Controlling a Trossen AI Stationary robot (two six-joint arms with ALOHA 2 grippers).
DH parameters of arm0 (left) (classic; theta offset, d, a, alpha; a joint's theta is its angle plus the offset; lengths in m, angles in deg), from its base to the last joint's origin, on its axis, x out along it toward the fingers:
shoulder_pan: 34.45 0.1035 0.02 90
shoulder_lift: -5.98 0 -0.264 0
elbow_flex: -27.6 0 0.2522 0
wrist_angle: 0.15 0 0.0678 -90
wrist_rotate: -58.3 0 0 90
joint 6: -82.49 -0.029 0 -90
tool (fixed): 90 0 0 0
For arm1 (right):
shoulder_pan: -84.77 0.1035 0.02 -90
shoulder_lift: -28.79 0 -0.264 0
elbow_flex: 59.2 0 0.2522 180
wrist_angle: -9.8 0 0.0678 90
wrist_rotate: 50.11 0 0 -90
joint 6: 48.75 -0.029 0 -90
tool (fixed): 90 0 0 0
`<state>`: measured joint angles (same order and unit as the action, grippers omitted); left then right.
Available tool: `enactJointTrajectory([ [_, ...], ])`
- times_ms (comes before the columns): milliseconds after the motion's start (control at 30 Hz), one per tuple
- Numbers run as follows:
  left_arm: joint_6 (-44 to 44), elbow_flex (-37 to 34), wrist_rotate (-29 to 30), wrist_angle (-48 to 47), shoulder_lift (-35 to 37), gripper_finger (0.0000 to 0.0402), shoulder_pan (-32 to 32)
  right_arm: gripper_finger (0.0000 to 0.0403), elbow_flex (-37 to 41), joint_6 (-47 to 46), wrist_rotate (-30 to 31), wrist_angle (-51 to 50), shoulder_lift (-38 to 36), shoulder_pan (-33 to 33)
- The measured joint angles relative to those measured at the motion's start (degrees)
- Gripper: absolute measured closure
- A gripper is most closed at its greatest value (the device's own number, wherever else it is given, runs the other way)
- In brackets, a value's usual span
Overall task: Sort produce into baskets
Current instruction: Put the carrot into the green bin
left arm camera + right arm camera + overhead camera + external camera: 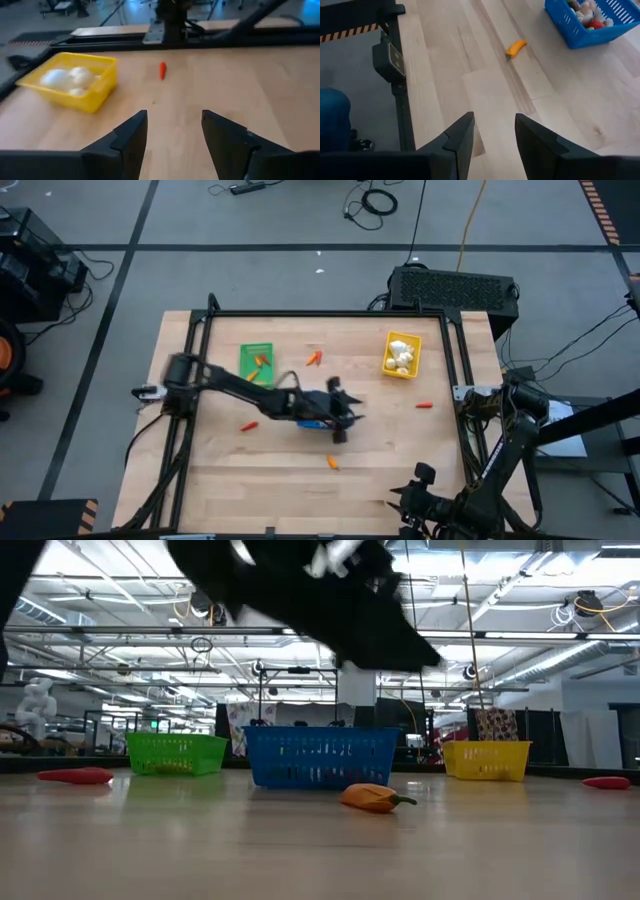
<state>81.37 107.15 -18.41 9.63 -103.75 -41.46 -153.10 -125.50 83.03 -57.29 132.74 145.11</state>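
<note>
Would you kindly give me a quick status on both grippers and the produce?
Left gripper over the blue basket, jaws open, empty. Right gripper parked at the table's near edge, jaws open. Orange pepper loose in front of the basket.

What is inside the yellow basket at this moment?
The yellow basket holds several white rounded garlic-like bulbs, piled toward one end. Anything beneath the bulbs or behind the near wall cannot be seen. The high view shows the same white pieces, nothing orange or red.

Orange pepper (516,48) nr blue basket (580,31)
</note>
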Motion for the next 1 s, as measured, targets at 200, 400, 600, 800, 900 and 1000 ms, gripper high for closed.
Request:
enactJointTrajectory([
  [200, -2.16, 14.02, -3.90, 5.90, -16.78, 0.0206, 0.29, 0.0268, 0.00, 1.63, -0.04, -0.53, -0.89, 0.39],
  [400, -2.33, 34.05, -2.91, -3.23, -29.60, 0.0206, 1.34, 0.0268, 0.00, 2.88, 0.04, -0.98, -1.32, 0.59],
  [600, -2.25, 49.68, -3.02, -8.97, -39.50, 0.0206, 3.66, 0.0268, 0.00, 2.89, -0.04, -2.23, -1.32, 1.30],
  [800, -1.16, 55.07, -5.01, -10.74, -43.47, 0.0206, 5.56, 0.0268, 0.00, 2.64, 0.09, -3.04, -1.32, 2.08],
  [900, 0.69, 55.79, -6.34, -10.68, -45.01, 0.0206, 6.29, 0.0268, 0.00, 2.58, 0.31, -3.57, -1.32, 2.03],
  [1000, 0.81, 58.78, -7.40, -11.17, -47.71, 0.0206, 6.66, 0.0268, 0.00, 2.59, 0.39, -4.39, -1.32, 2.01],
])
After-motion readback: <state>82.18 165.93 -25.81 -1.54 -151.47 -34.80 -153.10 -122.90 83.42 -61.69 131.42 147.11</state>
